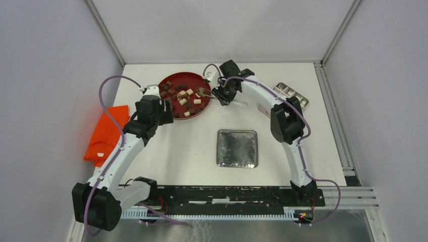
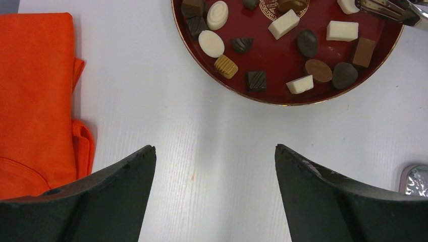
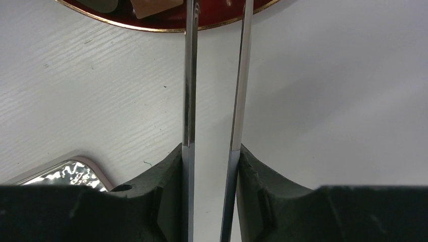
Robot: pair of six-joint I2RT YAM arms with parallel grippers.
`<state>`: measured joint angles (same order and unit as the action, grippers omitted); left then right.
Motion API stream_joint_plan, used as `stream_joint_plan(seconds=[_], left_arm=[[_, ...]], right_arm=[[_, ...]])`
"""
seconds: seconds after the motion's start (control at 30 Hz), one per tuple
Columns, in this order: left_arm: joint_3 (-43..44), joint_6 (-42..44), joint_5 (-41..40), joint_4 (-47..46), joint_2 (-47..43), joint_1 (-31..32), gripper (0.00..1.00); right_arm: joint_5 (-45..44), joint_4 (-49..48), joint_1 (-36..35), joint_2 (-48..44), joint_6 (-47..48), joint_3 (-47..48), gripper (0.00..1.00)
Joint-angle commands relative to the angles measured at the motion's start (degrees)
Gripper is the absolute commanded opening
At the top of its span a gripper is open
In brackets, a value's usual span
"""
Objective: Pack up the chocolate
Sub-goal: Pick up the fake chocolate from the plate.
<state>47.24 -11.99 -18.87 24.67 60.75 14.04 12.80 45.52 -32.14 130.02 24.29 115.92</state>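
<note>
Several pieces of chocolate (image 1: 182, 98), dark brown, light brown and cream-white, lie on the round dark-red plate (image 1: 179, 80) at the back of the table. My right gripper (image 1: 220, 96) sits just right of the plate, shut on metal tongs (image 1: 204, 92) whose tips reach over the plate's right side. In the right wrist view the gripper (image 3: 212, 147) clamps both tong arms (image 3: 190, 75), which run up to the plate (image 3: 166, 24). My left gripper (image 2: 214, 148) hangs open over bare table just short of the plate (image 2: 275, 60) and its chocolate (image 2: 283, 24).
A pale box with grid compartments (image 1: 291, 95) stands at the back right, behind the right arm. A shiny foil-lined square tray (image 1: 237, 147) lies mid-table. An orange cloth (image 1: 106, 133) lies at the left edge, close to my left arm.
</note>
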Motion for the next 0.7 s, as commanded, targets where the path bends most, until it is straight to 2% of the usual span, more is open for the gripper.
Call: stream_joint_plan(seconds=[0.0, 0.67], left_arm=[[0.18, 2.95, 1.0, -2.72, -0.21, -0.45, 0.92], [0.22, 3.02, 1.91, -2.74, 0.16, -0.66, 0.92]], right_arm=[[-0.95, -0.11, -0.02, -0.1, -0.34, 2.9, 0.43], [-0.32, 0.36, 0.02, 3.17, -1.49, 6.2, 0.45]])
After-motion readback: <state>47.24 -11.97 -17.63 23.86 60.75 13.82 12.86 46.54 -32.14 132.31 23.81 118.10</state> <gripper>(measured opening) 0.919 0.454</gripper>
